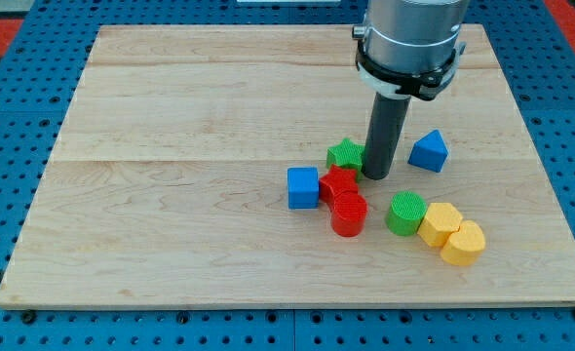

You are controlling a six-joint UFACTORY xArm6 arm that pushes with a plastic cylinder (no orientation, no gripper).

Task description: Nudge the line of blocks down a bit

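Yellow blocks sit nearest the camera: two small yellow plastic pieces, the rounded yellow block [463, 243] touching the angular yellow block [440, 223] up and to its left. Beneath everything lies the pale wooden board [171, 195], the largest thing here, resting on a blue pegboard table [5, 146]. The arm's grey metal body enters from the view's top and ends in a dark rod. My tip [376, 175] rests on the board; it has no jaws and holds nothing. It stands just right of the green star block [345, 153], behind and to the right of the red block [339, 183]. A loose line runs across: blue cube [303, 187], red block, red cylinder [349, 214], green cylinder [405, 213], the yellows. A blue triangular block [429, 151] sits apart at right. These blocks look light, hard and slippery; I judge pushing from their upper sides works best.
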